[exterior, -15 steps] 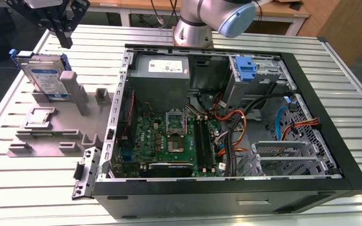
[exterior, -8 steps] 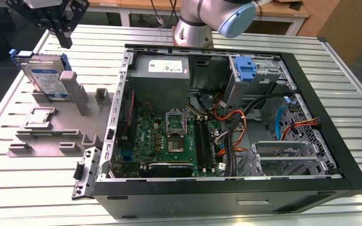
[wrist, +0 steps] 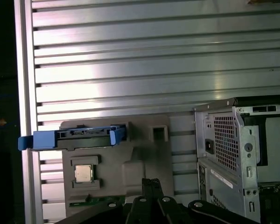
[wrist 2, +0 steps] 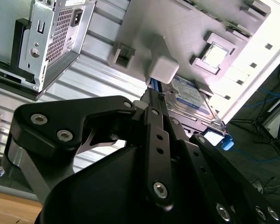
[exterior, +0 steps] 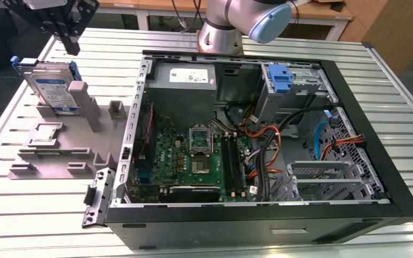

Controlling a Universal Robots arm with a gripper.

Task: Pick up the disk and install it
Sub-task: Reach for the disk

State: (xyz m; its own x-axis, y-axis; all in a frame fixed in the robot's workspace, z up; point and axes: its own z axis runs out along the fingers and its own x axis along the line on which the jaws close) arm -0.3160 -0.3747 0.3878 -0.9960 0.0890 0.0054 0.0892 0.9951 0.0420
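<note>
The disk (exterior: 52,88) stands on edge in a slot of a grey holder (exterior: 56,156) at the exterior view's left, its white-and-blue label facing the camera and its blue carrier framing it. The first wrist view shows it edge-on from above (wrist: 79,139). A small square chip (wrist: 83,173) lies in a recess of the same holder, near the disk. The fingers (exterior: 72,45) hang above the disk, apart from it, pressed together with nothing between them; both wrist views show their tips closed. The holder sits on the ribbed metal bench (exterior: 400,107) just beside an open computer case (exterior: 264,226). Inside the case are a green motherboard (exterior: 192,161), a grey power supply box (exterior: 183,80) and a blue bracket (exterior: 282,80) in the drive bay.
</note>
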